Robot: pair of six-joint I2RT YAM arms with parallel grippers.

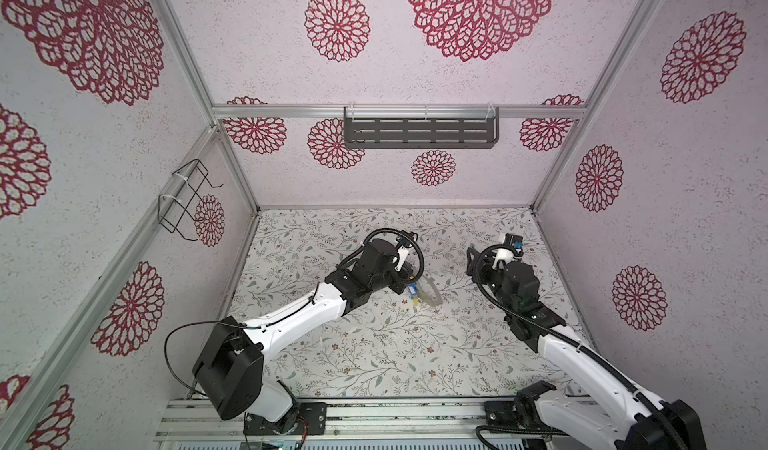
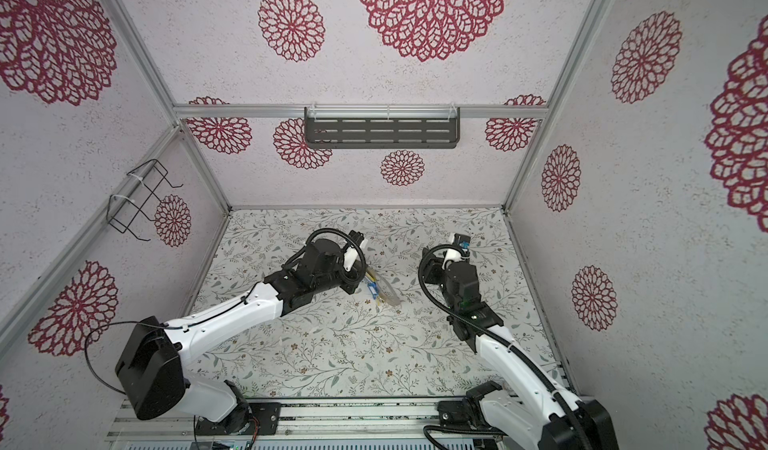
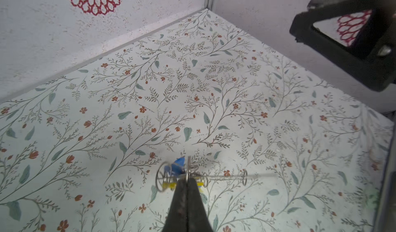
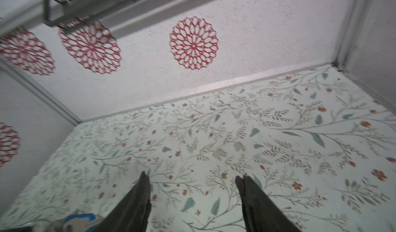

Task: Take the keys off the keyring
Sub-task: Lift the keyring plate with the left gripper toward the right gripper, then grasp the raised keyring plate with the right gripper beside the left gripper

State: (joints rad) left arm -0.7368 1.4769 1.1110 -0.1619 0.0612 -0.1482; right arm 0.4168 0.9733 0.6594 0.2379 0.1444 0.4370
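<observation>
A: Your surface point(image 1: 365, 344) is a pale sheet printed with leafy sprigs and little red flowers. The walls point(image 1: 415, 186) round it are pale with red rosettes, and a dark slotted shelf point(image 1: 419, 132) hangs on the back one.

B: Out from that shelf, roughly in line with its middle, there's your keyring point(image 1: 433, 296), a thin grey hoop. It shows edge-on and hair-fine in the left wrist view.

A: The keys point(image 1: 412, 293) bunch on the hoop's side nearer the shelf's left end: blue and yellow tags on small wire loops.

B: Your left pincer point(image 3: 188, 178) is pinched tight on the keyring's wire. Your right pincer point(image 4: 192, 175), out from the shelf's right end, gapes wide with nothing in it.
</observation>
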